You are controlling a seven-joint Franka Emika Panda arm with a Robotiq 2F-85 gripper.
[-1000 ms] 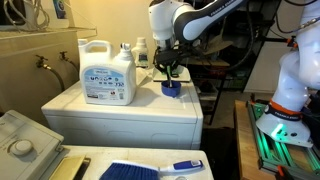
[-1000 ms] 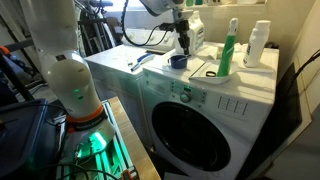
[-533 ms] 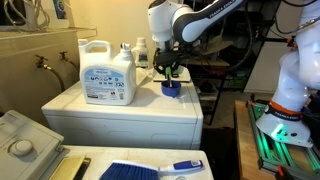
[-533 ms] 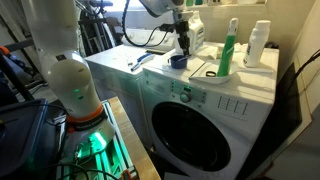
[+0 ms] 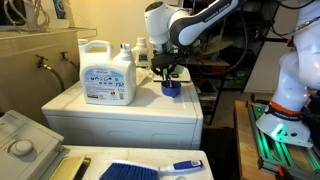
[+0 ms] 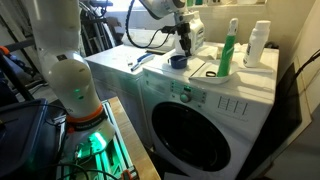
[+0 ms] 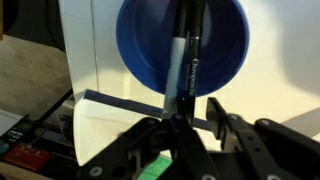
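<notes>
Blue cup (image 7: 148, 45) beneath a black marker (image 7: 185, 72)
The pincer (image 7: 183, 125) is part open around the marker, over the cup on the white worktop (image 5: 120, 108).

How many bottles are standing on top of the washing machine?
3: a large white detergent jug, a green bottle and a white bottle beside it. Others may hide behind the jug.

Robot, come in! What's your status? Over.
Gripper part open around black pen. Pen over blue cup. Detergent jug beside, clear of it.
</notes>
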